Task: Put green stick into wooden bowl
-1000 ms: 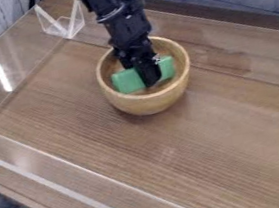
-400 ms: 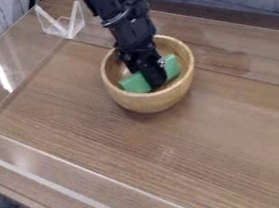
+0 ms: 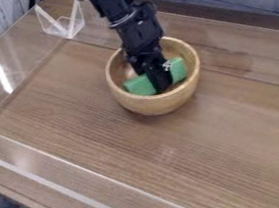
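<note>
Where the brown tabletop [image 3: 95,144] spreads beneath your black arm [image 3: 115,9], the wooden bowl [image 3: 135,106] sits with the green stick [image 3: 141,86] inside it. Your arm reaches down from the top of the view, its jaws [image 3: 157,70] closed in the bowl; you can't tell whether they grip the stick.

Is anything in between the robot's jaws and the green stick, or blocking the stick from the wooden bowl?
Nothing I can see is in the way. The jaws are right at the green stick, and the stick is already inside the wooden bowl, below its rim.
</note>
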Controlling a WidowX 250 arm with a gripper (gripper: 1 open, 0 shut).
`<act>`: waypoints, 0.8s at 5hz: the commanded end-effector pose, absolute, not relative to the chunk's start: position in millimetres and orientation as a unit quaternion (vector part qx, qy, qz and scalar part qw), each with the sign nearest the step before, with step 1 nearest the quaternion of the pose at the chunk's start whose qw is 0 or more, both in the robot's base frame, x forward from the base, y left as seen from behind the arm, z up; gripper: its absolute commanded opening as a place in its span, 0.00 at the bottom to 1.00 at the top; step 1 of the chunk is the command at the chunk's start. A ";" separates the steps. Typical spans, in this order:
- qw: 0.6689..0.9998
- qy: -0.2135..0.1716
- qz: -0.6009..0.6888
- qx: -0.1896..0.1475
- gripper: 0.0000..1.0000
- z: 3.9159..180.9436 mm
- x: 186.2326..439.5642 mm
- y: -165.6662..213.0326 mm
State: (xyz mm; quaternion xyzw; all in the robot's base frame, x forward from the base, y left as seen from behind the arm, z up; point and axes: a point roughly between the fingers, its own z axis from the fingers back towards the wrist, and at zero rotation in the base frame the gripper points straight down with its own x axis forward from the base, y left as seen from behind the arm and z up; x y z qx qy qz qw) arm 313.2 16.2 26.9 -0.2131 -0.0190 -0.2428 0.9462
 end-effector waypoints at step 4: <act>0.928 0.008 -0.292 -0.231 0.00 21.6 303.7 0.3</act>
